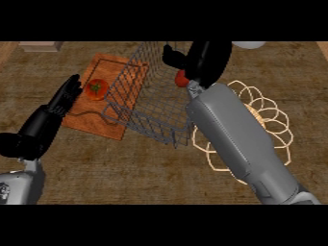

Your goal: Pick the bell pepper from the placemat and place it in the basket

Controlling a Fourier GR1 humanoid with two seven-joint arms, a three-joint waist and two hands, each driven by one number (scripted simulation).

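My right hand (200,58) is curled round a red bell pepper (182,79), of which only a small part shows below the fingers. The hand hangs over the far right rim of the grey wire basket (139,81), which stands in the middle of the counter. A cream lace-patterned placemat (271,114) lies to the right, half hidden under my right forearm. At the left, my left hand (56,108) rests open with its fingers straight, pointing up beside the basket.
An orange cutting board (88,122) lies under the basket's left side, with a red tomato (96,89) on it. At the top edge are a white object (248,44) and a beige block (40,46).
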